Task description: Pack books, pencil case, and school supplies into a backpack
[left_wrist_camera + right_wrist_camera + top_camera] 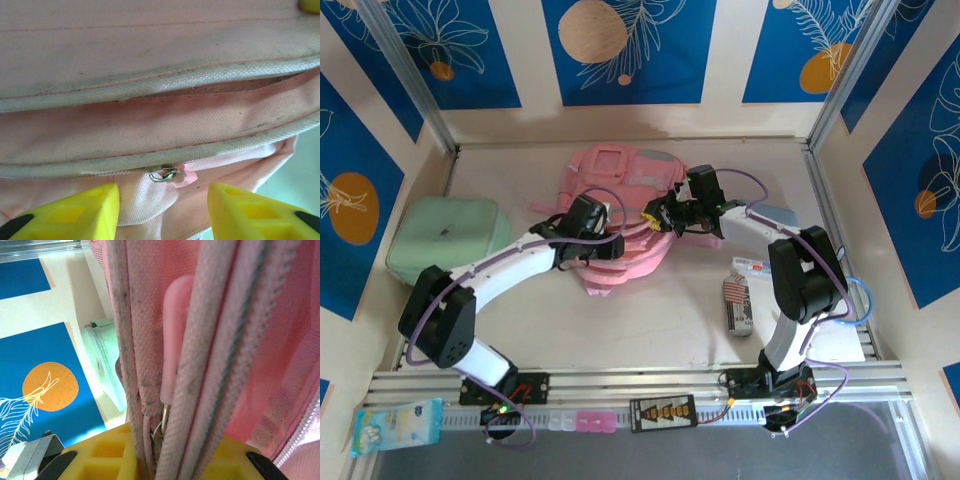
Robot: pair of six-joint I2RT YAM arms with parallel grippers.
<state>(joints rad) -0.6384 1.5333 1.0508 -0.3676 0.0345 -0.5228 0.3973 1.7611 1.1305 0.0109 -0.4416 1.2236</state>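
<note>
The pink backpack (620, 185) lies mid-table with both grippers at its near side. My left gripper (603, 243) is open; in the left wrist view its yellow fingertips (95, 210) stand apart over the pink fabric, just below a metal zipper slider (167, 174). My right gripper (665, 215) is shut on the backpack's piped zipper edges (150, 365), next to a pink pull tab (175, 330). School supplies lie at the right: a striped flag-print pack (738, 303) and a white card (757, 266). A pale blue-grey pencil case (782, 214) peeks out behind the right arm. The books are out of view.
A mint-green soft case (448, 235) sits at the left, close to the left arm's elbow, and shows past the backpack (107, 365) in the right wrist view. A blue tissue pack (398, 425) lies off the near left rail. Patterned walls close in three sides.
</note>
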